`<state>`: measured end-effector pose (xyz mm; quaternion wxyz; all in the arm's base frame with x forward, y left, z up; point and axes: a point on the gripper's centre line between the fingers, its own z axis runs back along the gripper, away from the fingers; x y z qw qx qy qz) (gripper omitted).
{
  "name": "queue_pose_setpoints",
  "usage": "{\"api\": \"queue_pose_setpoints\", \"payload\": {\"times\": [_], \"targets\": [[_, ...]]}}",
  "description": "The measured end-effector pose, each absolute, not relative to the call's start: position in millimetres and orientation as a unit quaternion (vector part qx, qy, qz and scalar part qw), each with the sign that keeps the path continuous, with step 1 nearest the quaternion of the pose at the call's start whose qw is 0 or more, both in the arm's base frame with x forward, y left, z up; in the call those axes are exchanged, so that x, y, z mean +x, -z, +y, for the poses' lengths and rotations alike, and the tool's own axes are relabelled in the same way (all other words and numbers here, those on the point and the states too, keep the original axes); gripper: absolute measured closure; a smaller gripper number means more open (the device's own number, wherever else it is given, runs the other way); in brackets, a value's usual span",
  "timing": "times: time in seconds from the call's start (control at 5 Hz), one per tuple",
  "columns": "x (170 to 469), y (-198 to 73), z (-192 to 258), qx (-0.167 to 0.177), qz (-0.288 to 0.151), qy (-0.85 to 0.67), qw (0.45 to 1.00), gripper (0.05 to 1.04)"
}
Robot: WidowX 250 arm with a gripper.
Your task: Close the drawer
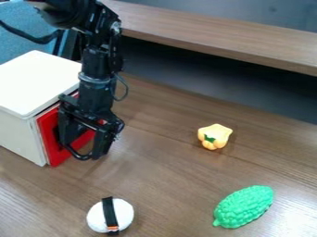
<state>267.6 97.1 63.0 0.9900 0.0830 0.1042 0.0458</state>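
The drawer (pixel 47 138) is at the left, its flat, glossy red front standing close against the near right side of a white box cabinet (pixel 37 82); whether it is fully closed cannot be told. The cabinet has a smooth top with rounded corners and runs out of view at the left. A stretch of tabletop (pixel 164 178) lies between the drawer front and a toy pepper (pixel 214 137) right of centre, and more lies between the pepper and a raised wooden shelf (pixel 217 36) crossing the top right over a dark recess. The tabletop is brown with streaky wood grain. The pepper is yellow, lobed and smooth, with a green patch; near the bottom are a rounded white toy (pixel 110 215) with a black band and, to its right, a bumpy green oval toy (pixel 244 207). The black arm (pixel 96 88) comes from the upper left, its gripper (pixel 88 154) pointing down just in front of the red face; it is open.
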Motion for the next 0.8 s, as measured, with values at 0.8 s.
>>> {"api": "queue_pose_setpoints", "payload": {"times": [0.8], "targets": [[272.0,-56.2,99.8,0.158,0.113,-0.04,0.98,0.084]]}}
